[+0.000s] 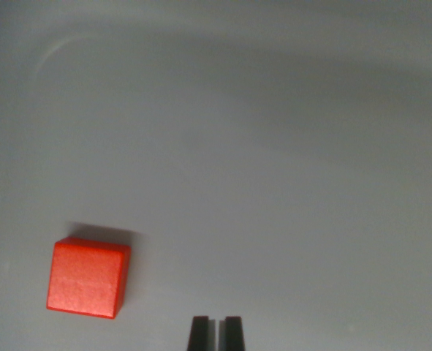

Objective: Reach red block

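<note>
— Low on the wrist view's left sits the red block (88, 277), resting flat on the pale grey surface (274, 183). Do you see it the same way?

— Yes. Its top face is turned toward the camera, a little skewed, and a narrow strip of its side shows along the right edge. A soft shadow lies just behind it, on the upper side.

— And where is the gripper (216, 334)?

— At the bottom edge, a bit right of the block. Only the two dark fingertips (199, 334) poke into the picture, standing side by side.

— Are they touching the block?

— No. They are apart from it, with bare surface between. The block lies to their left and slightly higher in the picture.

— How do the fingers stand?

— Drawn nearly together, with only a thin slit of grey showing between them. Nothing is caught in that slit.

— Anything else around?

— A faint curved line runs across the upper left of the surface, and a broad dim band of shade crosses the top. I cannot tell what either is.
</note>
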Motion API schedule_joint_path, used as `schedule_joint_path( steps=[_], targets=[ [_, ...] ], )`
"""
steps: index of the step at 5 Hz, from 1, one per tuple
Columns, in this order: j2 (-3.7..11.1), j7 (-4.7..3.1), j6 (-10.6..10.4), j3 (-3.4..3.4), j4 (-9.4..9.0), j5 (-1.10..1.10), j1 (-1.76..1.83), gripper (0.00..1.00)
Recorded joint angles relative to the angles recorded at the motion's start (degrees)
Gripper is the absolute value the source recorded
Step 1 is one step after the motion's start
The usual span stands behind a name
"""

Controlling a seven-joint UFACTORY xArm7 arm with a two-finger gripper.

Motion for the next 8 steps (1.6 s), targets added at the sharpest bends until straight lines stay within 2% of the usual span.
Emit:
schedule_joint_path(
  steps=[1, 2, 3, 4, 5, 6, 7, 8],
  targets=[
    [0.00, 0.00, 0.00, 0.00, 0.00, 0.00, 0.00, 0.00],
    [1.16, -0.05, -2.66, 0.50, -1.53, 0.04, 0.60, 0.00],
    [1.16, -0.05, -2.66, 0.50, -1.53, 0.04, 0.60, 0.00],
    [2.31, -0.10, -5.30, 0.99, -3.04, 0.08, 1.20, 0.00],
    [2.31, -0.10, -5.30, 0.99, -3.04, 0.08, 1.20, 0.00],
    [3.36, -0.14, -7.70, 1.44, -4.42, 0.11, 1.74, 0.00],
    [3.36, -0.14, -7.70, 1.44, -4.42, 0.11, 1.74, 0.00],
    [4.39, -0.19, -10.06, 1.88, -5.77, 0.14, 2.28, 0.00]
  ],
)
